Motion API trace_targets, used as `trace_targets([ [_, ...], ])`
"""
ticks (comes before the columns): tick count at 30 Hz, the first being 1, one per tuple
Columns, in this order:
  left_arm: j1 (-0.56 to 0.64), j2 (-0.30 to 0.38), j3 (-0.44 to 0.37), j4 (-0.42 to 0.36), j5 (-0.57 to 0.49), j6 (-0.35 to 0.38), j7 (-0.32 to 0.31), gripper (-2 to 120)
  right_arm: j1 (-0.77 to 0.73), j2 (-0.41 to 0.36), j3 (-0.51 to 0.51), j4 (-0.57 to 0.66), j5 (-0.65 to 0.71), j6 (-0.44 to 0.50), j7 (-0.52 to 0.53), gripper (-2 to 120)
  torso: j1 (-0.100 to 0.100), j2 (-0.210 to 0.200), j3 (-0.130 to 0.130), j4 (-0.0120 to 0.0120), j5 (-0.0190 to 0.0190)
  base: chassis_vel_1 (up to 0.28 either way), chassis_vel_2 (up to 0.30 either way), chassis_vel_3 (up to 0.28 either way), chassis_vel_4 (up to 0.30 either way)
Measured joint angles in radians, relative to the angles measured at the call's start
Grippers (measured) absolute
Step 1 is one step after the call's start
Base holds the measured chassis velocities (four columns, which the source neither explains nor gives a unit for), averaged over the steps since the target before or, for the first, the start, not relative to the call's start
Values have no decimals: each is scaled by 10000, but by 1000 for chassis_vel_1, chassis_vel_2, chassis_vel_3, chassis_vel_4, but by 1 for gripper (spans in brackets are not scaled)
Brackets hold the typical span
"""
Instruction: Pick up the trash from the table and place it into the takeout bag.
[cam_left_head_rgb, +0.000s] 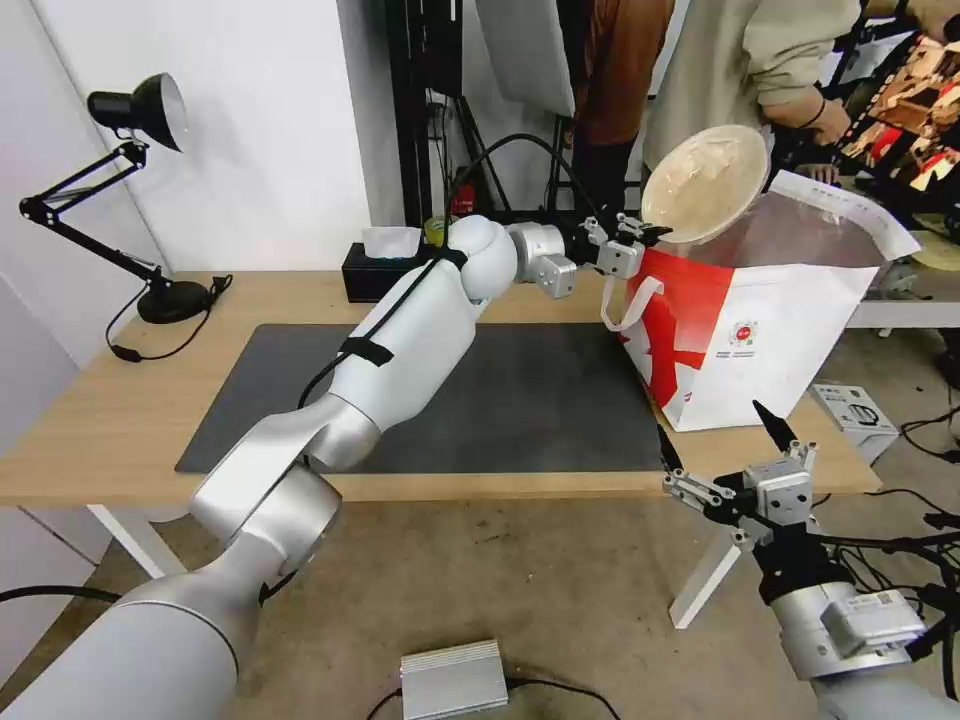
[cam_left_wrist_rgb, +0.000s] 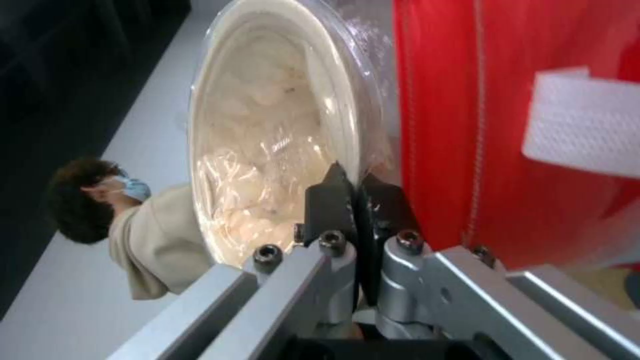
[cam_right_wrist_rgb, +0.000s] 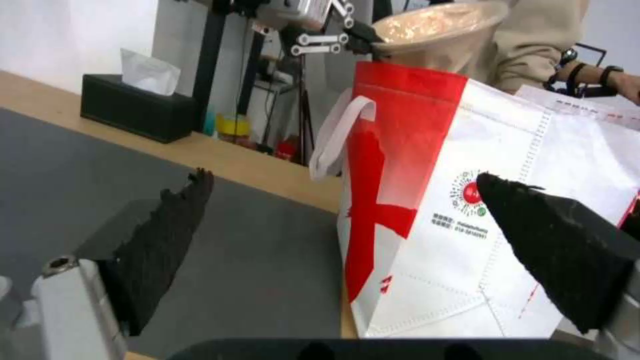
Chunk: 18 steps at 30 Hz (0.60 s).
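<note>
A: Head view first. Left gripper (cam_left_head_rgb: 640, 236) is out over the far side of the long light-wood table (cam_left_head_rgb: 110, 420), jaws pinched tight on the rim of the large white round bowl with food scraps (cam_left_head_rgb: 705, 183). Bowl tilted hard, nearly on edge, held in the air just above the open top of the boxy red-and-white takeout bag (cam_left_head_rgb: 790, 330).

B: Bag position?

A: Upright at the table's right end, just right of the dark grey mat (cam_left_head_rgb: 500, 400), white strap handle (cam_left_head_rgb: 628, 300) hanging on the red side.

B: Left wrist view agrees?

A: Yes. Black fingertips (cam_left_wrist_rgb: 330, 200) closed on the bowl (cam_left_wrist_rgb: 267, 135) rim, clear film over the food, red bag wall (cam_left_wrist_rgb: 467, 125) just beside.

B: Right gripper?

A: Right gripper (cam_left_head_rgb: 725, 445) low at the near table edge, jaws wide apart, holding nothing. Its wrist view shows the bag (cam_right_wrist_rgb: 467, 225) between the spread fingers (cam_right_wrist_rgb: 167, 240), black tissue box (cam_right_wrist_rgb: 133, 112) at the back of the table.
</note>
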<state>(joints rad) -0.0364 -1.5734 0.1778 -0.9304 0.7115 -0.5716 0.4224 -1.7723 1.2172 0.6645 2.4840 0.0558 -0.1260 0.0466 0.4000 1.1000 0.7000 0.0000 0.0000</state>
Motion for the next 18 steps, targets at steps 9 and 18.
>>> trace_targets([
  [9,-206,-209,-68,385,492,-15,435,0,0,0,0,0,0,0,0,100,0,0,0,0,0,0,0,0,0],
  [18,-287,-208,193,598,509,0,530,0,-1,0,0,0,0,0,0,100,-1,0,0,0,-1,0,0,0,0],
])
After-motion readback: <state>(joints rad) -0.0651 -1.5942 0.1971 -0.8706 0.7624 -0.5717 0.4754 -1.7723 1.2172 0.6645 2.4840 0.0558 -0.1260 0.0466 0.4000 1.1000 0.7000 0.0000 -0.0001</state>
